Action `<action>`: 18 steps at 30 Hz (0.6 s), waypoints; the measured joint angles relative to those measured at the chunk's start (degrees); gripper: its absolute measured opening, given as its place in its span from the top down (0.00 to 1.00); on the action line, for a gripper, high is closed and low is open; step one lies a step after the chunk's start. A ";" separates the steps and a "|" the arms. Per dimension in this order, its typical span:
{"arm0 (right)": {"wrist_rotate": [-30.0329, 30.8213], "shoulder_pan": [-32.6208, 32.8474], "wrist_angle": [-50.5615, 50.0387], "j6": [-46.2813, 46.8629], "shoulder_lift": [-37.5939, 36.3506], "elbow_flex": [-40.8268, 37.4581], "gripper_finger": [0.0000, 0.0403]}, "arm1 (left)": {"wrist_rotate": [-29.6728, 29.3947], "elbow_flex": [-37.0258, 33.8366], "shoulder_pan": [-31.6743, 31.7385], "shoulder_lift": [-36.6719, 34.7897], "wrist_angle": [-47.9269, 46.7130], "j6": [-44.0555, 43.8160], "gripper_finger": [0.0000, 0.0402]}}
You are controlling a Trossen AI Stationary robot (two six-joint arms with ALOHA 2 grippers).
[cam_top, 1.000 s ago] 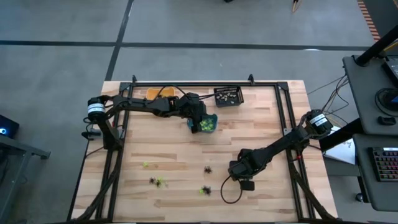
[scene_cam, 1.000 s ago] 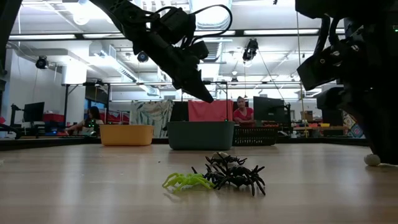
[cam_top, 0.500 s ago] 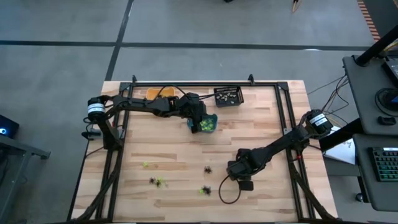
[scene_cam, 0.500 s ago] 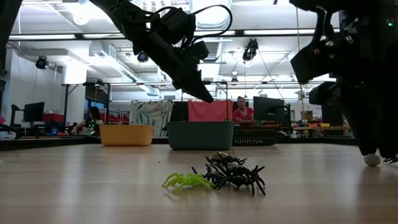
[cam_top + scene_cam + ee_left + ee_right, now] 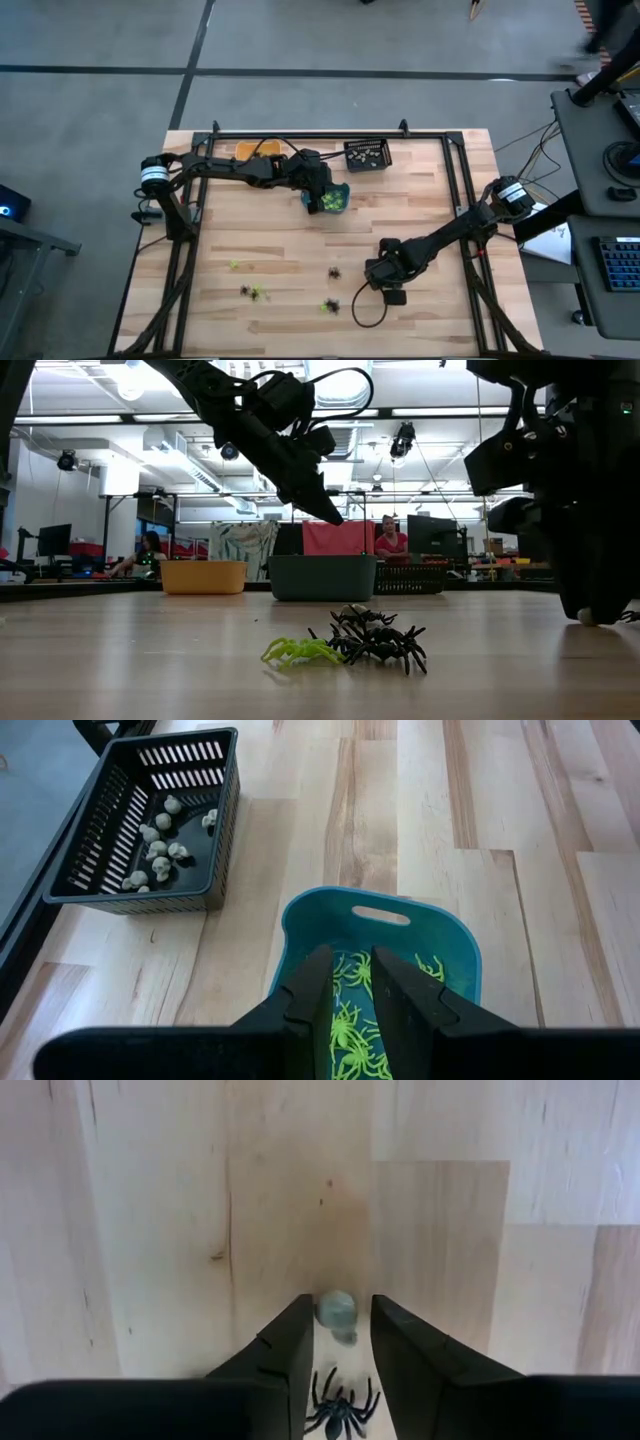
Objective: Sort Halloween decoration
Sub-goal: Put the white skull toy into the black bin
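A pale grey-white trinket lies just ahead of our right gripper, centred in its narrow finger gap at lower middle of the right wrist view, nothing yet clamped. A black spider lies between the fingers nearer the wrist. Our left gripper hangs empty, slightly parted, over the teal bin.

The desk is pale blond wood in planks, with darker grain streaks and a brown knot or two. Both arms are black. Below the left jaws sits a teal bin holding lime-green spiders. Beyond those jaws, a black slatted bin carries pale grey-white skulls; an orange bin stands nearby. Between the right jaws lies a pale grey-white skull, with a black spider just behind it. Farther off on the desk, a lime-green spider touches a cluster of black spiders.
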 joint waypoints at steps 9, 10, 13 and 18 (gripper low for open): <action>0.20 0.00 0.46 -0.05 0.00 -0.42 0.88 | 0.00 0.00 0.01 0.00 -0.01 0.00 0.86; 0.22 -0.01 0.48 -0.05 0.00 -0.42 0.89 | 0.00 0.00 -0.01 0.00 0.01 0.00 0.86; 0.24 -0.28 0.48 -0.05 -0.06 -0.42 0.94 | 0.00 0.00 -0.01 0.00 -0.01 -0.22 0.86; 0.14 -1.94 0.77 -0.05 -1.75 -0.36 0.97 | 0.01 0.00 -0.26 -0.78 -0.17 -0.22 0.86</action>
